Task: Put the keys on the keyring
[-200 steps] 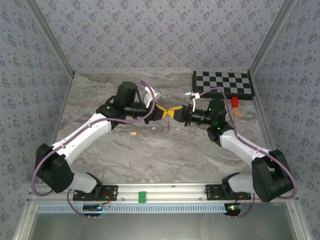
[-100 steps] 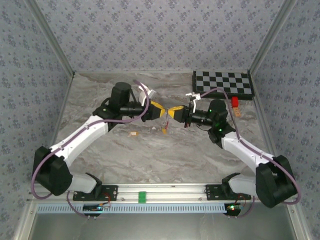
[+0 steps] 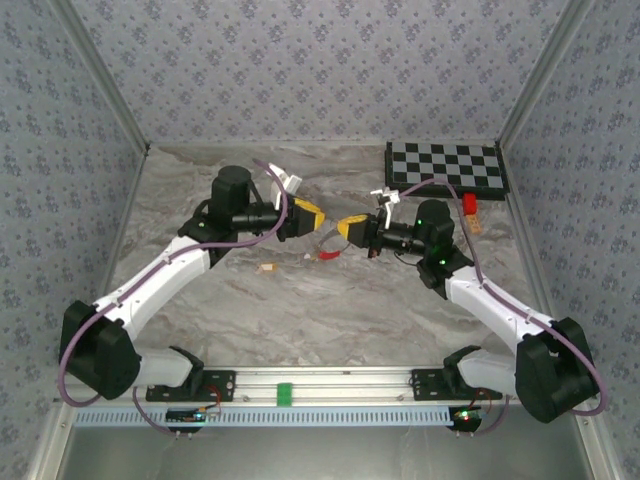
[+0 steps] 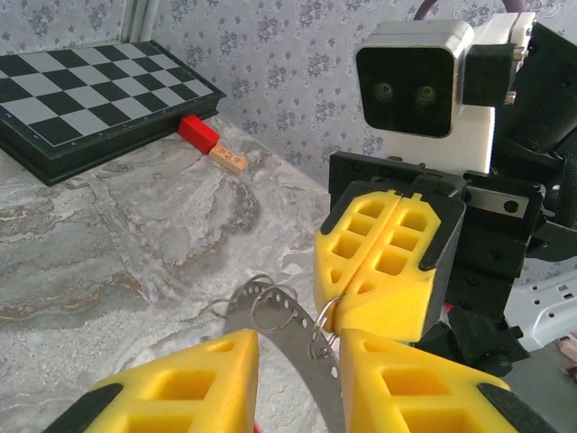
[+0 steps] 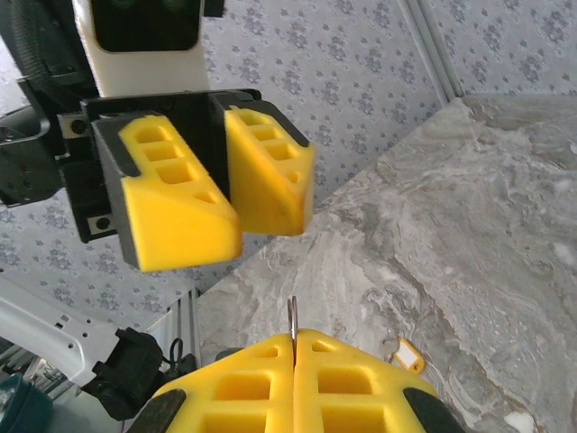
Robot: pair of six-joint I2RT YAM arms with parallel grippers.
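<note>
My right gripper [image 3: 348, 229] is shut on the keyring [image 4: 318, 327], a thin silvery wire loop whose edge sticks up between its fingers [image 5: 292, 320]. From the loop a grey perforated strip [image 4: 302, 361] and a red tag [image 3: 326, 256] hang down towards the table. My left gripper [image 3: 310, 218] faces it a short way off, jaws open, with the strip passing under the gap and nothing gripped. One key with an orange-yellow head [image 5: 407, 356] lies on the table below [image 3: 266, 268]. A pale tan block [image 4: 229, 161] lies at the back right.
A folded chessboard [image 3: 446, 165] sits in the back right corner, with a red block [image 3: 468, 205] beside the tan block. Patterned walls close in the marble table on three sides. Both arms meet over the middle of the table.
My left gripper has opened and pulled back to the left, away from the right gripper. The keyring stays in the right gripper, its red tag now dangling lower.
</note>
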